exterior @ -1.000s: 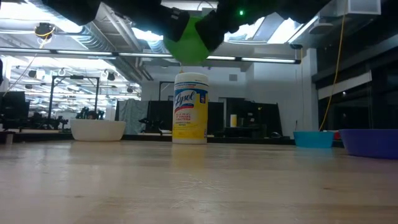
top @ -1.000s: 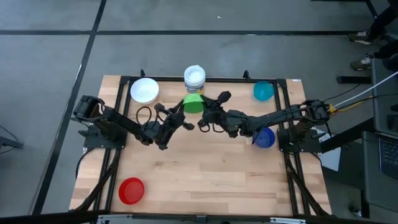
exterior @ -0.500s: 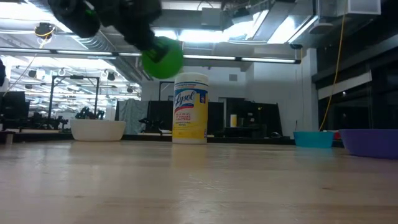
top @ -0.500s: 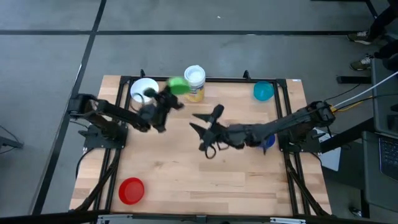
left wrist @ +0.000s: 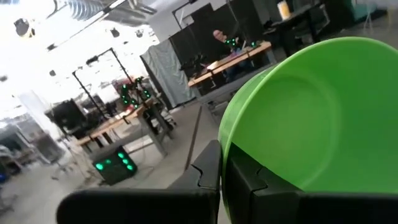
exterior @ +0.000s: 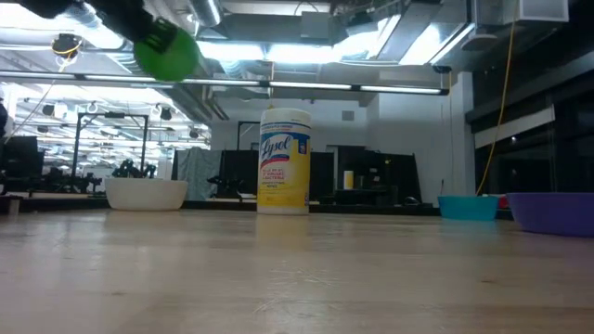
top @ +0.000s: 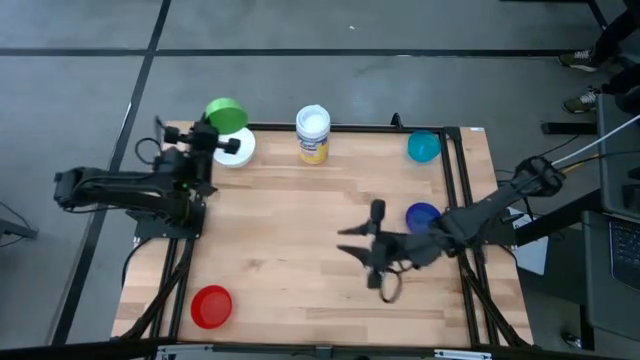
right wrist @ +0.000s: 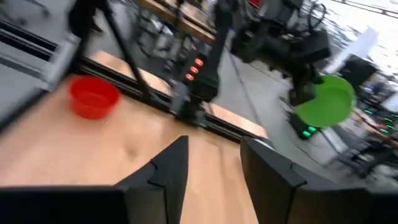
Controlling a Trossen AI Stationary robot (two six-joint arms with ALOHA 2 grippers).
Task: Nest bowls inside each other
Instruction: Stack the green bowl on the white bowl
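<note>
My left gripper [top: 212,135] is shut on the green bowl [top: 225,115], which it holds high over the table's far left corner, just beyond the white bowl [top: 237,150]. In the low view the green bowl [exterior: 167,56] hangs far above the white bowl [exterior: 146,193]. My right gripper [top: 352,242] stands open over the table's right half, holding nothing, left of the dark blue bowl [top: 422,216]. The teal bowl [top: 424,147] sits at the far right and the red bowl [top: 211,306] at the near left, each on its base. My left gripper pinches the green bowl's rim [left wrist: 227,146], one finger inside the bowl and one outside. The fingers [left wrist: 205,177] reach about level toward the table's far edge. The bowl is lifted clear and tipped on edge, its hollow turned back toward the wrist.
An upright white-lidded jar [top: 313,133] with a yellow label stands at the far edge, between the white and teal bowls. Black frame rails [top: 455,170] run along the table's sides. Bare wood lies in the middle and near part of the table.
My left gripper has carried the green bowl from beside the jar up and toward the table's far left corner, over the white bowl. My right gripper has drawn away from the green bowl toward the near right, and now stands open.
</note>
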